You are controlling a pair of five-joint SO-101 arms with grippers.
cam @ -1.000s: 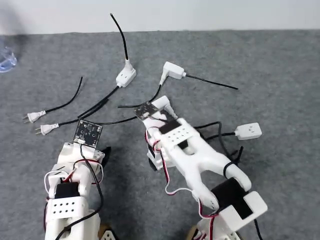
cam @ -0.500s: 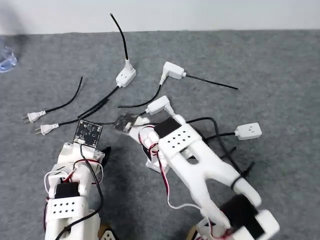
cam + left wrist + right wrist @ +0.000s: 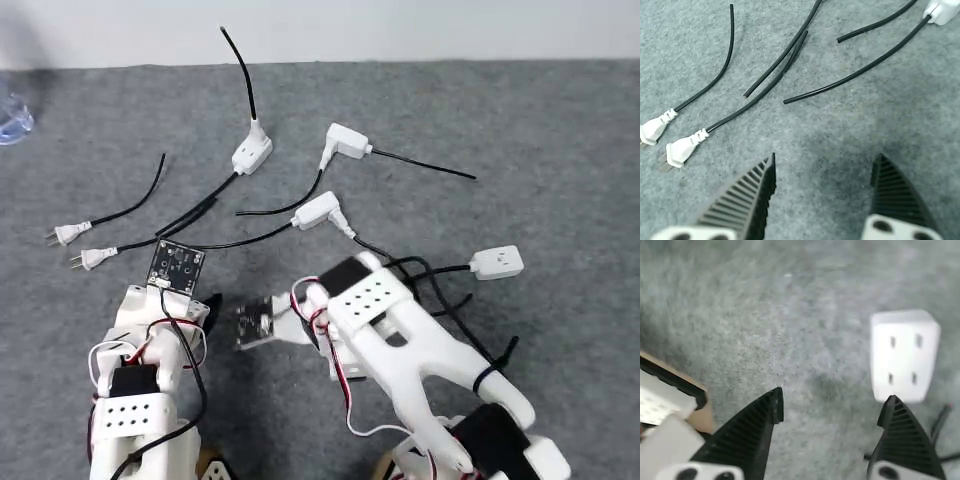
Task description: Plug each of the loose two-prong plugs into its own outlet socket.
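Plugs lie at ten o'clock from our left gripper, spread wide; our right gripper is spread beside a white socket.

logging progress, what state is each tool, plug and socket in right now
left tool: open, empty
right tool: open, empty
farther plug: loose on carpet, unplugged
nearer plug: loose on carpet, unplugged
four-slot socket: slots empty
corded socket: no plug in it
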